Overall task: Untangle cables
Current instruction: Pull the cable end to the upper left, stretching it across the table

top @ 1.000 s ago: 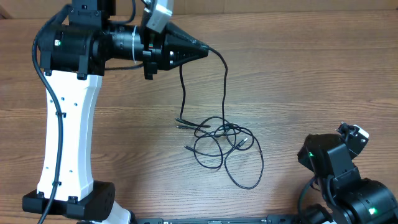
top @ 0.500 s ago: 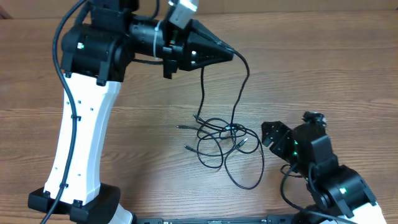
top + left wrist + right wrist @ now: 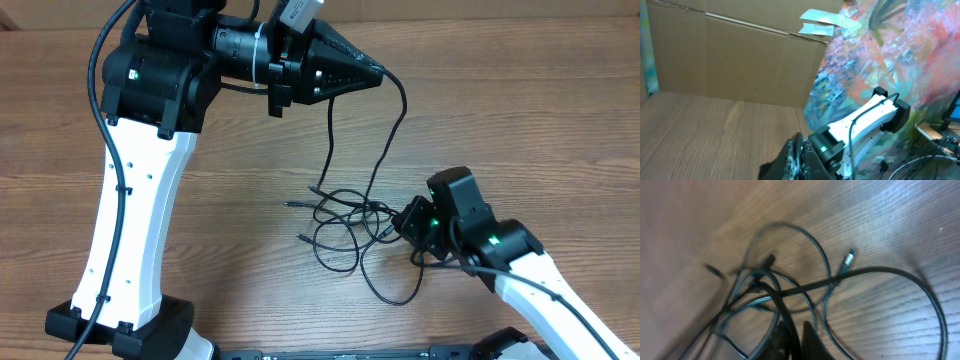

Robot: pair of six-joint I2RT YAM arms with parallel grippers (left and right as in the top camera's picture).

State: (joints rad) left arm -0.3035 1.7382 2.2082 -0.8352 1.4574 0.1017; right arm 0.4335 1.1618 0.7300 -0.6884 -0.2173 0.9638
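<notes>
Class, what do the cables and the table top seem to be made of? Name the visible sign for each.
Cables: likely black rubber or plastic sheath, faint sheen; they curl in loose loops. Table top: wood or wood-look laminate, matte; brown grain lines run across it.

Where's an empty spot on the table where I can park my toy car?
Two bare wood patches: one between the white left arm and the cables, one at the far right, between the left claw and the right arm. The middle is crowded: tangled cables, the right claw at their edge, a strand hanging from the left claw.
</notes>
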